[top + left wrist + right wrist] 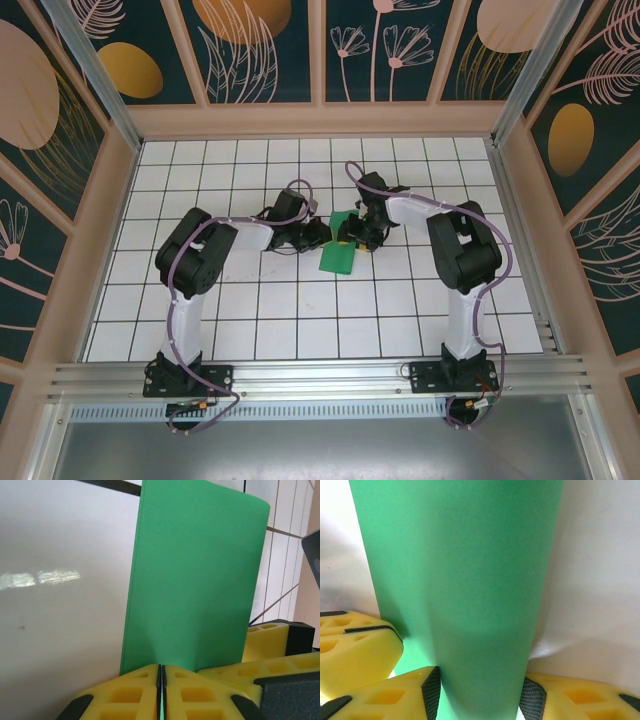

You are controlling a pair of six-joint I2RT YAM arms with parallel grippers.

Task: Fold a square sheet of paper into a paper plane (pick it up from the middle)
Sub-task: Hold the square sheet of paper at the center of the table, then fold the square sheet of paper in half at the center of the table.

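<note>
TECH 1: White gridded table [250, 320], enclosed by teal floral panels [260, 45]. Report the top view.

TECH 2: Both arms reach inward and meet near the table's middle. The square sheet of paper [337, 258] is between them, bright green, over the tiles. Contact with the table cannot be determined. The left gripper [322, 236] is at the sheet's left side. The right gripper [356, 234] is at its right side, just beside the first.

TECH 1: Left wrist view?

TECH 2: The yellow fingers [130, 695] are pressed together with a thin green line showing in the seam, and the left gripper is pressing on the sheet. The paper lies on the table ahead of them and curls over at its top right. A yellow finger [267, 642] of the right gripper sits close on the right.

TECH 1: Right wrist view?

TECH 2: The jaws stand partly apart. The sheet, bowed into a rounded fold, fills the gap. Both dark pads [431, 690] touch its sides, but the right gripper is not yet gripping the paper. One yellow finger [355, 647] of the left gripper is at the left.
</note>
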